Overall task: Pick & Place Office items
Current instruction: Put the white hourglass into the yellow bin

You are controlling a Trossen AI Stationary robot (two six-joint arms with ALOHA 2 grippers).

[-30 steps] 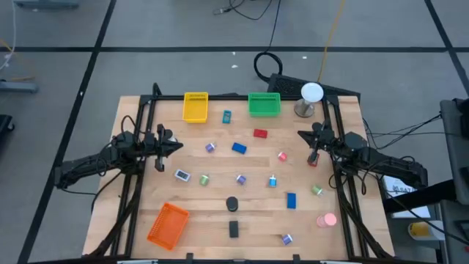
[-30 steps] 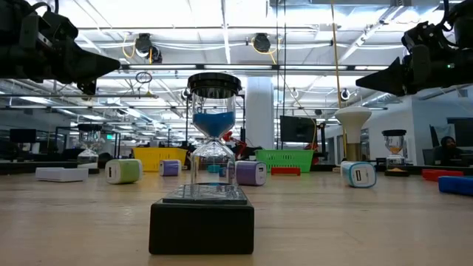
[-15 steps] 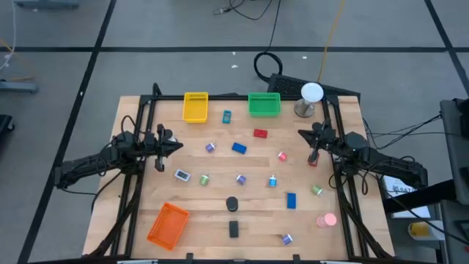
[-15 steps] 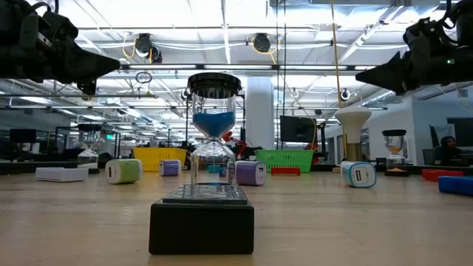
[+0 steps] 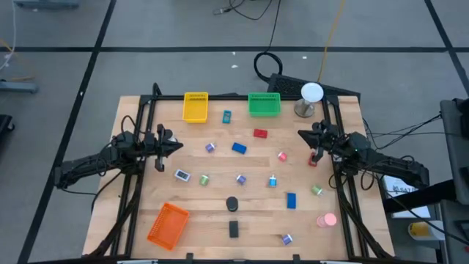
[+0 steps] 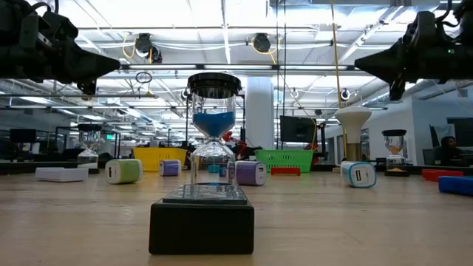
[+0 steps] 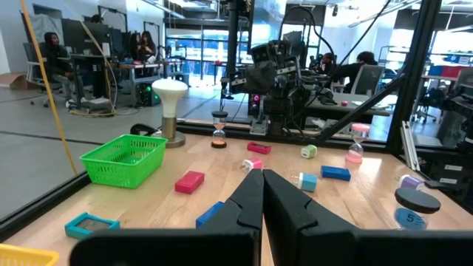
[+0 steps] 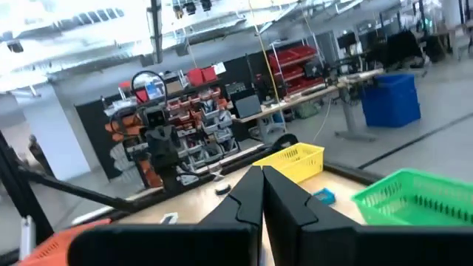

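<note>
Blue, red and purple thumb-sized office items (image 5: 239, 148) lie scattered mid-table; you can tell their shapes from above. Your left gripper (image 5: 176, 144) and right gripper (image 5: 302, 133) hover closed, empty, at opposite edges.

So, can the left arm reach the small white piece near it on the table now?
Probably yes. The white piece lies just below the left end effector, which is shut and empty, with bare table between them.
</note>
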